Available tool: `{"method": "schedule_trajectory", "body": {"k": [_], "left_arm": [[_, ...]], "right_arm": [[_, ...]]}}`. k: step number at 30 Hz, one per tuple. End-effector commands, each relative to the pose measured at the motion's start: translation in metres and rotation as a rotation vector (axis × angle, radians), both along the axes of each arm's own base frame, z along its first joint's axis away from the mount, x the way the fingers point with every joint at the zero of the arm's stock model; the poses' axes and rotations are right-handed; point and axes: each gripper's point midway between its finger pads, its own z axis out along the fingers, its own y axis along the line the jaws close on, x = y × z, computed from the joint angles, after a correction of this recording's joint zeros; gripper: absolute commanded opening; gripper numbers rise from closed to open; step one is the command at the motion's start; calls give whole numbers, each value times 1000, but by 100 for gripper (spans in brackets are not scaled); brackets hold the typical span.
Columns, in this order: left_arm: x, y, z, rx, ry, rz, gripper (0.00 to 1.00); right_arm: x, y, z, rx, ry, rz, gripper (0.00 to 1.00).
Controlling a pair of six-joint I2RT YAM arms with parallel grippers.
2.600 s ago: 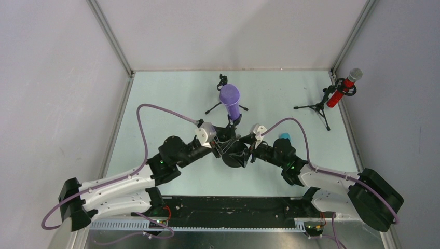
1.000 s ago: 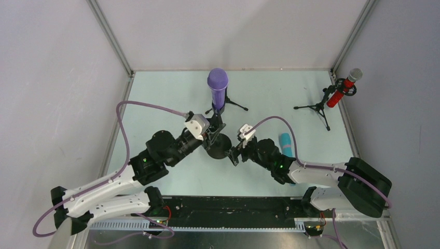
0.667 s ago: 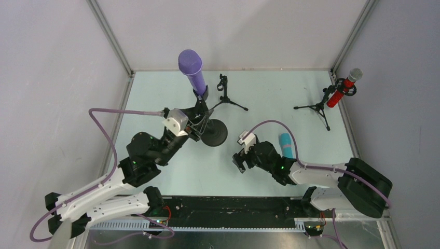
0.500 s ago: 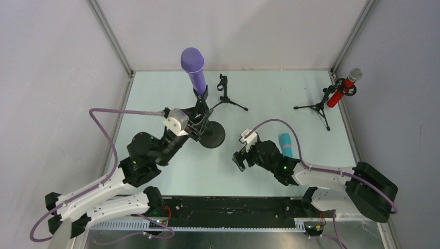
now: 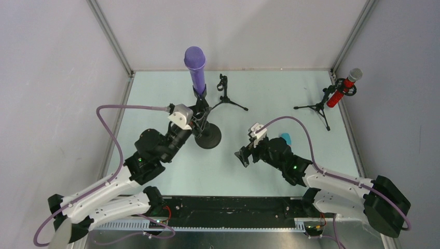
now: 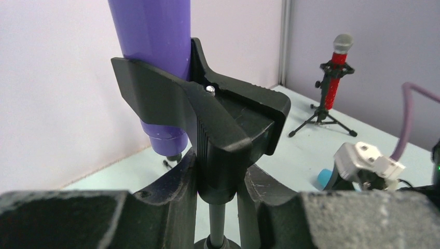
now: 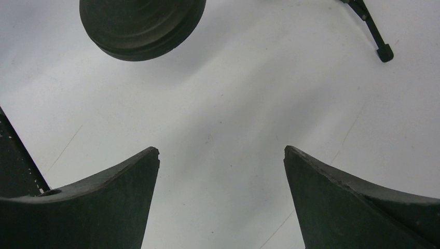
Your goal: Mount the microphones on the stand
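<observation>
1. Left claw (image 5: 198, 120): it is clamped tight on the post of the round-base stand (image 5: 208, 138), just under the clip (image 6: 228, 119). The purple microphone (image 5: 195, 66) sits in that clip and stands almost upright, at 11 o'clock on the counter (image 5: 155, 98).
2. Judged step: set this loaded stand down and let go. The views do not settle whether the base lies flat on the counter. Confirm that it does before the claw opens.
3. Keep the post vertical. The microphone makes the stand top-heavy, so a tilted release may tip it.
4. Open the claw evenly and draw it back toward 7 o'clock, level and away from the clip.
5. Right claw (image 7: 220, 150): it is spread wide and holds nothing. It hangs low over bare counter, with the stand base at its 10 o'clock.
6. The teal microphone (image 5: 286, 137) lies on the counter at 2 o'clock from the right claw, partly hidden by the arm. It is probably the next pick. Grip it across the barrel.
7. An empty tripod (image 5: 224, 97) stands at 1 o'clock from the left claw.
8. The red microphone (image 5: 343, 89) is already mounted on a second tripod (image 5: 316, 108), at 2 o'clock on the counter.
</observation>
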Motion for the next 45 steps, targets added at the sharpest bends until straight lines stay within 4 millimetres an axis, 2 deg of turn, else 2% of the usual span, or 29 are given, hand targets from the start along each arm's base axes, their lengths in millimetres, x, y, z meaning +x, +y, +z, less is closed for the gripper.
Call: {"method": "schedule_trajectory", "body": {"k": [1, 4, 8, 13, 17, 18, 22, 28, 31, 37, 42, 45], "left_arm": [[9, 5, 23, -121, -36, -6, 0], [18, 3, 14, -114, -14, -15, 0], [34, 10, 4, -93, -1, 29, 0], [56, 30, -14, -99, 45, 109, 0], [69, 57, -25, -103, 61, 202, 0], [72, 69, -26, -109, 58, 241, 0], [82, 103, -21, -147, 50, 332, 0], [104, 138, -19, -133, 47, 451, 0], [115, 142, -18, -87, 32, 486, 0], [124, 149, -11, -40, -44, 523, 0], [132, 155, -5, -60, -106, 529, 0], [140, 158, -10, -69, -119, 529, 0]], "right_arm": [[3, 1, 21, 50, -3, -4, 95], [6, -4, 20, 52, 10, -20, 95], [5, -7, 20, 75, 45, -23, 95], [5, -12, 18, 107, 98, -48, 97], [8, -22, 22, 138, 129, -83, 98], [10, -26, 28, 161, 129, -101, 98], [14, -40, 31, 163, 128, -134, 98], [18, -57, 23, 140, 152, -185, 99], [22, -60, 22, 138, 152, -197, 99], [32, -60, 20, 143, 144, -208, 99], [39, -57, 18, 149, 146, -203, 99], [42, -57, 15, 147, 151, -201, 99]]}}
